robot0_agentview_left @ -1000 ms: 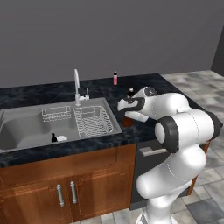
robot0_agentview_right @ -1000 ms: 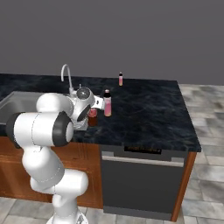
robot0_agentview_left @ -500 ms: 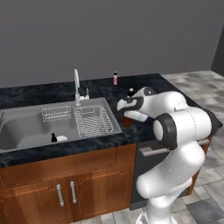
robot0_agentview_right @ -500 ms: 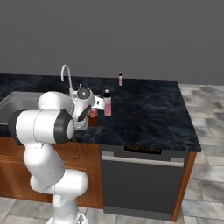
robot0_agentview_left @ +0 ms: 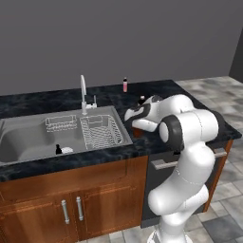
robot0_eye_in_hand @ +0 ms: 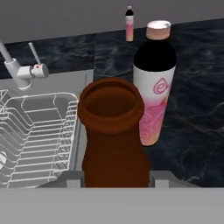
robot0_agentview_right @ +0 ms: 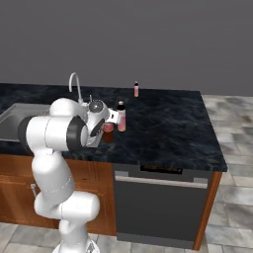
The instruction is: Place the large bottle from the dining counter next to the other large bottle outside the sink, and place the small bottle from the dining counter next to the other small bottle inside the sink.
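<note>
A: Holding the large brown bottle (robot0_eye_in_hand: 113, 135) low on the black stone counter (robot0_agentview_right: 168, 126), just right of the sink (robot0_agentview_left: 28, 137); the gripper (robot0_eye_in_hand: 114, 180) has a finger (robot0_eye_in_hand: 72, 178) pressed against each side of the bottle's body. Upright, open mouth toward the hand camera.

B: The other large bottle?

A: Pale bottle with pink swirl label (robot0_eye_in_hand: 154, 83), dark upper part, standing just beside the brown one, on the counter outside the basin. From the right base camera the two stand side by side, and whether they touch I cannot tell.

B: What's in the sink?

A: Wire dish rack (robot0_agentview_left: 102, 130) in the right part. Tiny black bottle (robot0_agentview_left: 58, 149) on the basin floor, a small white object (robot0_agentview_left: 67, 150) beside it. Faucet (robot0_agentview_left: 83, 92) behind.

B: Small bottle?

A: Small pinkish bottle (robot0_agentview_left: 125, 85) stands far back on the counter, well apart from the sink.
</note>
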Robot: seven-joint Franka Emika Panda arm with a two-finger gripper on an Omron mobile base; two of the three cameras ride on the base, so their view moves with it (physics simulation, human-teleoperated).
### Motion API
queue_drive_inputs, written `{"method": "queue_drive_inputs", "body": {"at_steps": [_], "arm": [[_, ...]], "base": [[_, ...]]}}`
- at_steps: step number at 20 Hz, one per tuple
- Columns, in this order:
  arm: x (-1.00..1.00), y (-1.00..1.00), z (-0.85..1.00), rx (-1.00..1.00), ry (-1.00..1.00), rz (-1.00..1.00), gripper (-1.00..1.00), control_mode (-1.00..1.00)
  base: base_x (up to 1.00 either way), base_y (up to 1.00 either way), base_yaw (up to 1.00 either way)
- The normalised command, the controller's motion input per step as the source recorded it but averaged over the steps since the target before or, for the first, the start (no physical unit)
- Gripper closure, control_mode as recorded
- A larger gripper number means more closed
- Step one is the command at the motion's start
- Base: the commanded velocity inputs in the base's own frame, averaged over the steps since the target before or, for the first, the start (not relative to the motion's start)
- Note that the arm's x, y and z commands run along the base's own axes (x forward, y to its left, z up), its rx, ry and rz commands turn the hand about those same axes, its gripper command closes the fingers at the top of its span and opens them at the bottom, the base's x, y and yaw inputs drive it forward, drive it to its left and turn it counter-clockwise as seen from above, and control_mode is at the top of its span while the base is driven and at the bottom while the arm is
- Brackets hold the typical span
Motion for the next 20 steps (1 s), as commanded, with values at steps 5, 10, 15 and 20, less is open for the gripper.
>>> {"method": "queue_drive_inputs", "body": {"at_steps": [5,10,15,20], "arm": [[0.11,0.0,-0.2,-0.01,0.0,-0.03,1.0,-1.0],[0.08,0.0,-0.24,-0.01,0.0,-0.01,1.0,-1.0],[0.16,0.0,-0.24,-0.01,0.0,-0.02,1.0,-1.0],[0.18,0.0,-0.26,0.0,0.0,-0.01,1.0,-1.0]], "base": [[0.0,0.0,0.0],[0.0,0.0,0.0],[0.0,0.0,0.0],[0.0,0.0,0.0]]}}
